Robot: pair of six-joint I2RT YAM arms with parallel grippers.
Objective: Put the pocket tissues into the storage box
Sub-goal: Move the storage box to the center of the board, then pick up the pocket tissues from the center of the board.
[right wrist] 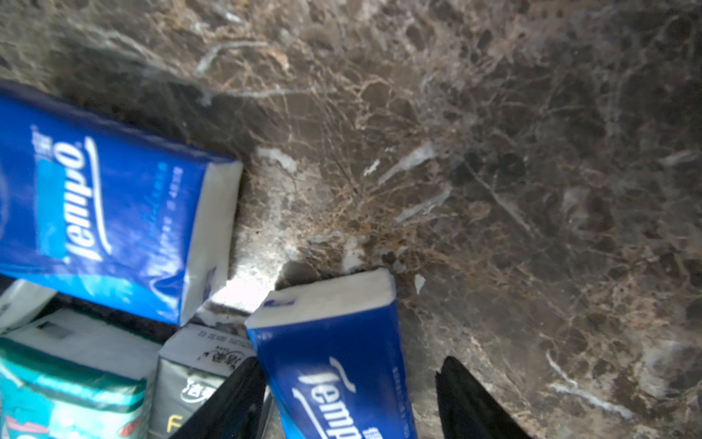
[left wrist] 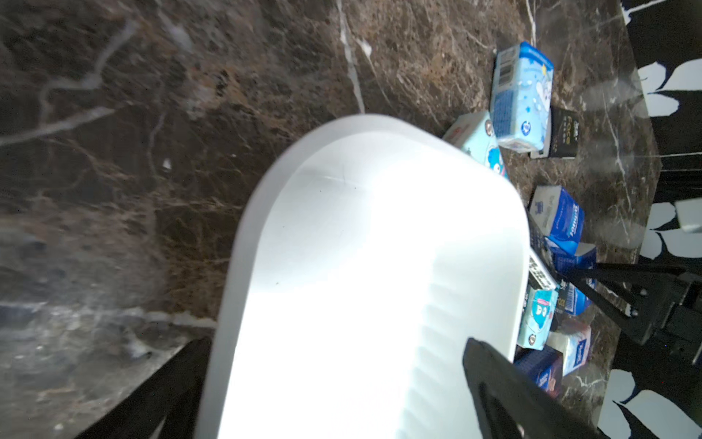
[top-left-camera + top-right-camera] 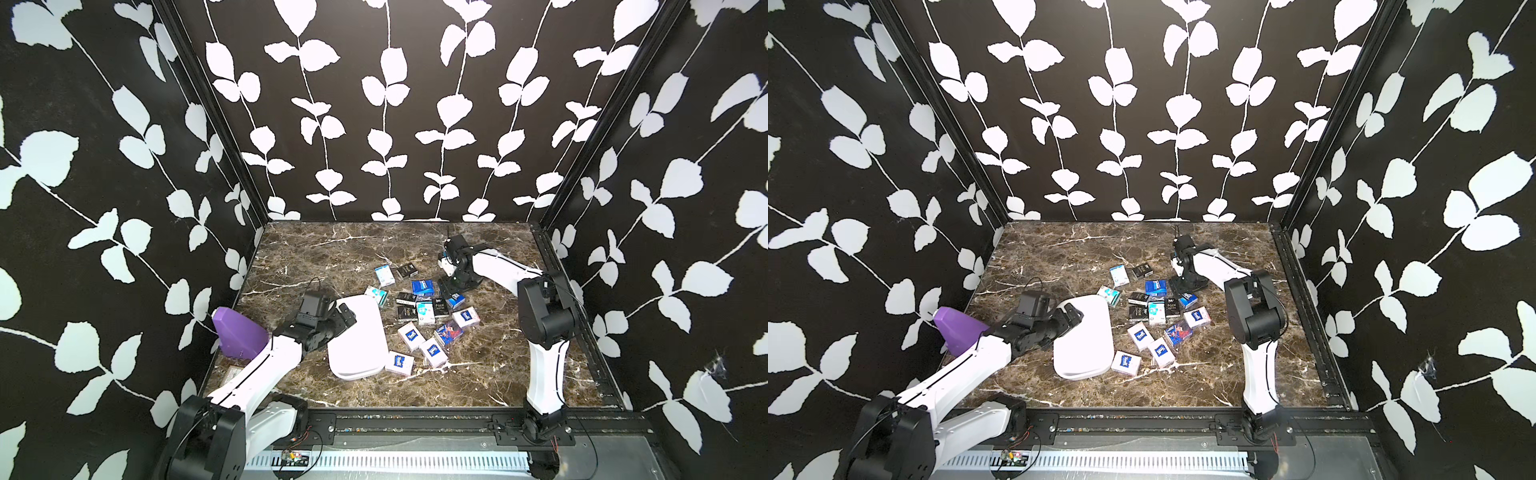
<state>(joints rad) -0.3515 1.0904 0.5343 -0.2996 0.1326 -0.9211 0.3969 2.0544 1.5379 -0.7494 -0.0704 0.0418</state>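
While the purple object (image 3: 239, 334) sits left of the storage box (image 3: 365, 340), the left gripper (image 3: 344, 319) hangs over the box's far-left end, spread wide, one finger outside the wall; can't tell if it touches. Pocket tissues (image 3: 424, 312) lie scattered on the surface (image 3: 332, 257) right of the box, one white pack (image 3: 400, 363) just beside its near corner. Farthest right of the box, the right gripper (image 1: 349, 365) is spread around a blue pack (image 1: 334, 342), with a gap on one side.

Top views: both looked down from high above my base at the whole marble table (image 3: 332, 249).
Left wrist: sat close over the storage box (image 2: 361, 247).
Right wrist: hung very near a blue pack (image 1: 334, 361).
Shared: all saw my pile of pocket tissues (image 3: 424, 311).
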